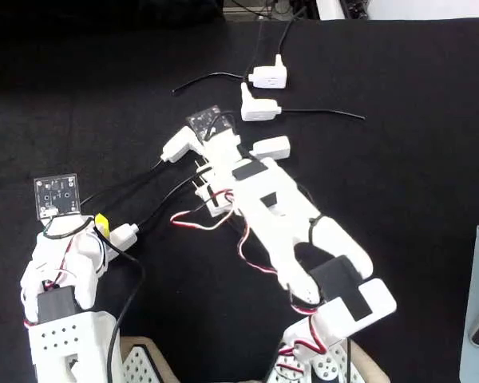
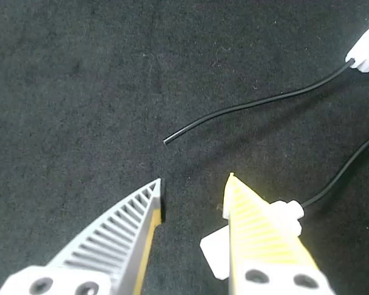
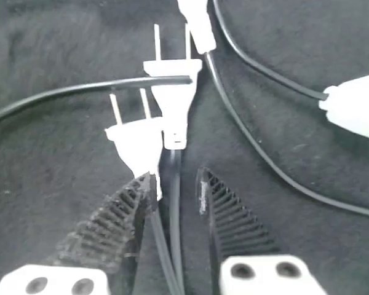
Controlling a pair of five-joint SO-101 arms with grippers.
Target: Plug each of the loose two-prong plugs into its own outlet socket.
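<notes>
Counter (image 1: pixel 399 199): black and cloth-like, carrying everything.
Left hand (image 2: pixel 194 179): spread, with nothing between the fingers; one pale grey finger (image 2: pixel 120 236) and one yellow finger (image 2: pixel 258 239), tips low over the cloth.
Outlet socket by the left hand (image 2: pixel 216 253): white, lying on the counter just beside and partly behind the yellow finger, outside the gap; thin black cable running off from it.
Loose cable end (image 2: pixel 166 141): bare black tip on the cloth ahead of the left hand, apart from both fingers.
Right arm (image 1: pixel 279 215): stretched out toward the middle of the counter, short of both sockets near the far edge.
Right hand (image 3: pixel 172 181): spread, dark ribbed fingers either side of two black cables (image 3: pixel 172 221); tip of one finger right at the rear of the nearer plug, contact not certain; pinching nothing.
Nearer plug (image 3: pixel 135 138): white, flat on the counter, two prongs pointing away from the right hand.
Farther plug (image 3: pixel 172 92): white, prongs pointing the same way, just beside and slightly ahead of the nearer plug; another black cable lying across its body.
Far outlet socket (image 1: pixel 267 77): white block near the far edge of the counter, cable trailing off to one side, nothing plugged in.
Near outlet socket (image 1: pixel 258 108): white block just beside the far one, cable trailing the opposite way, nothing plugged in; well apart from both plugs.
</notes>
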